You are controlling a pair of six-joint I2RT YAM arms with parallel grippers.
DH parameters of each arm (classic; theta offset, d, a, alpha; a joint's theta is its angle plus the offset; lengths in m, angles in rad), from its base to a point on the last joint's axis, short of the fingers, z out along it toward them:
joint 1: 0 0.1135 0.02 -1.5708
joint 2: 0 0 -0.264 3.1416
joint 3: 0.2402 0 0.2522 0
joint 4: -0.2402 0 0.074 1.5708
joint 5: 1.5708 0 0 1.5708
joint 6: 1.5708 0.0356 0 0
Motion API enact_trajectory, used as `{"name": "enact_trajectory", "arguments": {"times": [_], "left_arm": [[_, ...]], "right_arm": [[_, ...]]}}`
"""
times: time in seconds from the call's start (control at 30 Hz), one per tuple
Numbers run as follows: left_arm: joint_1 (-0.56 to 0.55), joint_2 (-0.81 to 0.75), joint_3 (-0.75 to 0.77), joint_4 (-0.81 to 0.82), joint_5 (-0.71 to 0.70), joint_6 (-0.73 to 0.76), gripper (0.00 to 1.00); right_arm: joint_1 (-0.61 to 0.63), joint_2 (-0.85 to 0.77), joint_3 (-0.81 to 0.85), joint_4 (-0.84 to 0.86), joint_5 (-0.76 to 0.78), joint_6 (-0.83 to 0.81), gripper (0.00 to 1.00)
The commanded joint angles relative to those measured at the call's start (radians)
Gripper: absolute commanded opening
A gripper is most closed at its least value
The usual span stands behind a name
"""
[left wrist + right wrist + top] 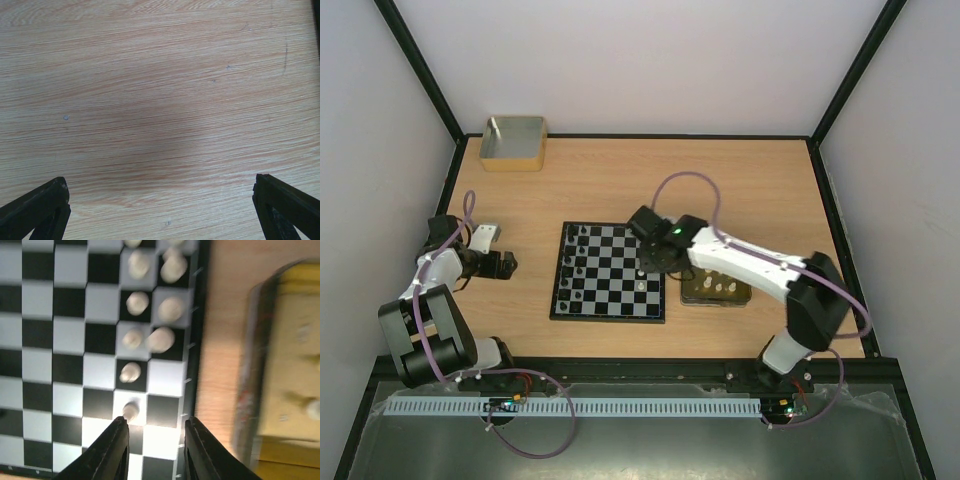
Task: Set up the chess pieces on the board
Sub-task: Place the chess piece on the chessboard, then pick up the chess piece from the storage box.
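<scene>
The board [608, 316] lies in the middle of the table. Black chess pieces [576, 262] stand along its left columns. In the right wrist view, several cream chess pieces [150, 305] fill the two columns by the board's [70, 340] right edge. My right gripper [155, 422] moves fast well above that edge, open and empty. Its left fingertip is well above the nearest cream pawn [130, 411]. From above, the right gripper [655, 262] covers the board's right side. My left gripper [503, 263] is left of the board and wide open [160, 182] over bare wood.
A gold tin [717, 292] holding a few cream pieces sits just right of the board, and shows blurred in the right wrist view [290, 365]. A grey box with a tan rim [514, 142] stands at the back left corner.
</scene>
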Motion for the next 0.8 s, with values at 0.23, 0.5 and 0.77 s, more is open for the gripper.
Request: {"name": "enact_trajectory", "arguments": {"times": [0.23, 0.5, 0.77], "left_arm": [[-0.005, -0.002, 0.031, -0.008, -0.005, -0.006, 1.00], [-0.022, 0.022, 0.046, -0.012, -0.020, -0.014, 1.00], [-0.047, 0.018, 0.054, -0.014, -0.031, -0.027, 1.00]], "right_arm": [[-0.307, -0.201, -0.206, -0.032, 0.075, -0.104, 0.30], [-0.401, -0.216, -0.296, 0.030, 0.047, -0.132, 0.30], [-0.431, -0.171, -0.311, 0.082, 0.022, -0.155, 0.30]]}}
